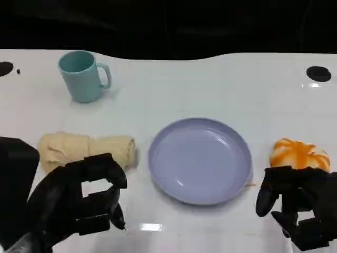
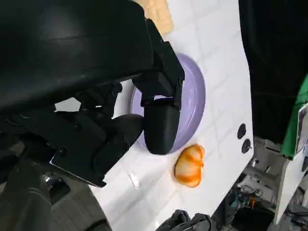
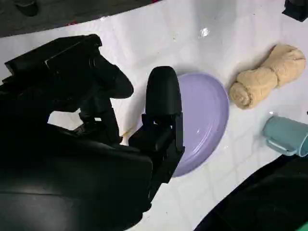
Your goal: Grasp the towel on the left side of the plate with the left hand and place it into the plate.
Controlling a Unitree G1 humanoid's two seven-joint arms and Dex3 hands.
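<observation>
A rolled beige towel (image 1: 87, 149) (image 3: 267, 76) lies on the white table just left of the lavender plate (image 1: 200, 159) (image 2: 195, 103) (image 3: 207, 115), which has nothing in it. My left hand (image 1: 79, 203) (image 2: 96, 96) hovers at the near left, just in front of the towel, fingers nearly shut and holding nothing. My right hand (image 1: 297, 203) (image 3: 96, 144) sits at the near right, past the plate's right rim, also holding nothing. A corner of the towel (image 2: 156, 12) peeks past my left hand's shell.
A teal mug (image 1: 81, 75) (image 3: 284, 136) stands at the back left. An orange-and-white pumpkin-like object (image 1: 300, 154) (image 2: 189, 166) rests right of the plate, just beyond my right hand. The table's far edge meets a dark background.
</observation>
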